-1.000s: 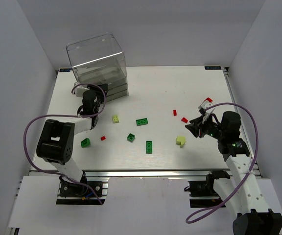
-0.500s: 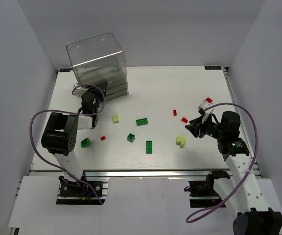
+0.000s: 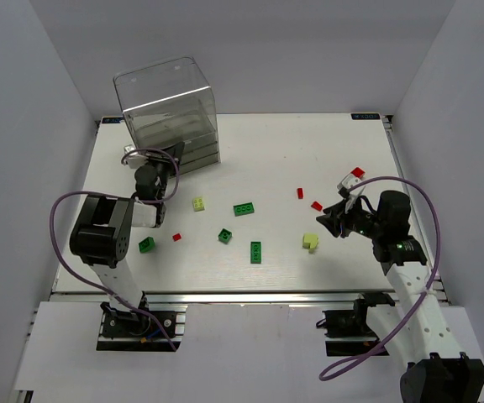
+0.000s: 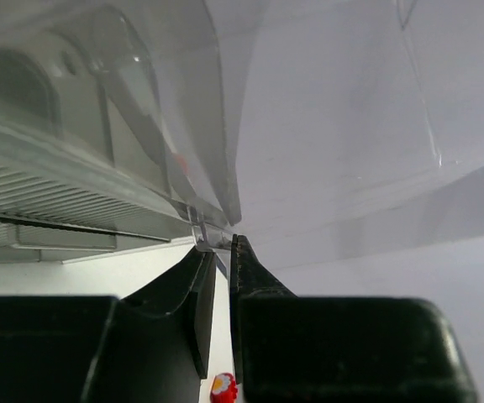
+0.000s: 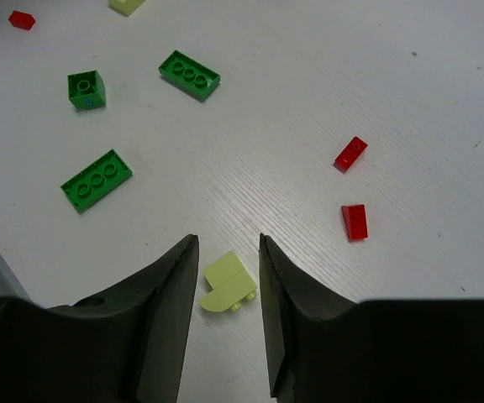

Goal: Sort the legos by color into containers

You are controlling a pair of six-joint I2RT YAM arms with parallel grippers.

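The clear cabinet (image 3: 168, 107) stands at the far left. My left gripper (image 3: 168, 162) is at its clear lid. In the left wrist view the left gripper (image 4: 217, 245) is shut, its tips pinching a thin clear lid tab (image 4: 202, 235). My right gripper (image 3: 324, 220) is open and empty. In the right wrist view the right gripper (image 5: 228, 239) hovers over a pale yellow-green brick (image 5: 228, 284), which lies between the fingers on the table, also seen from above (image 3: 310, 242). Green bricks (image 3: 244, 208), (image 3: 255, 251), (image 3: 224, 236), (image 3: 146, 244), red bricks (image 3: 300, 193), (image 3: 316, 205), (image 3: 176, 237) and another pale brick (image 3: 198, 203) lie scattered.
A small red piece (image 4: 223, 388) lies on the table under my left fingers. The left arm's purple cable (image 3: 57, 220) loops at the left side. White walls close in the table (image 3: 309, 143) on three sides.
My left arm has swung in and its gripper has moved a little toward the cabinet's lid. My right gripper has stayed over the pale brick. No brick has moved.
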